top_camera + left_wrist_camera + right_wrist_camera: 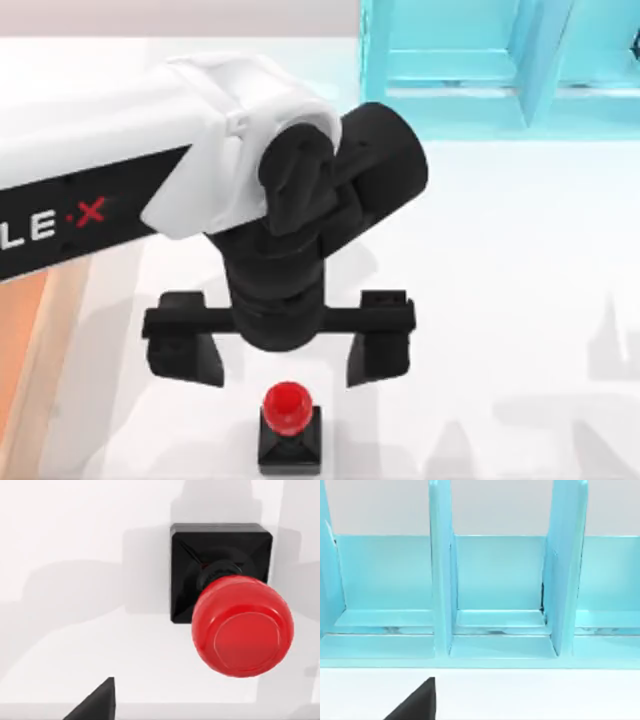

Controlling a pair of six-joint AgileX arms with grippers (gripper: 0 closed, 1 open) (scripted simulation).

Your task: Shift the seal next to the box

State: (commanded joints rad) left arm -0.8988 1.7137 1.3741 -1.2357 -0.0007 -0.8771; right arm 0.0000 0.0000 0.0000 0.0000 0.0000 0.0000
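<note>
Fingers of the left gripper (pixel 283 358) are spreading open just above the seal (pixel 289 428), which is standing upright on the white counter (pixel 500 300), right of the box (pixel 25 350) edge.

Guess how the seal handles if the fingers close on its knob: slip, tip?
The seal has a round, glossy red knob, so a hold there may well slip. Its square black base sits flat, so it probably slides rather than rolls. The left gripper hangs open just beyond it.
</note>
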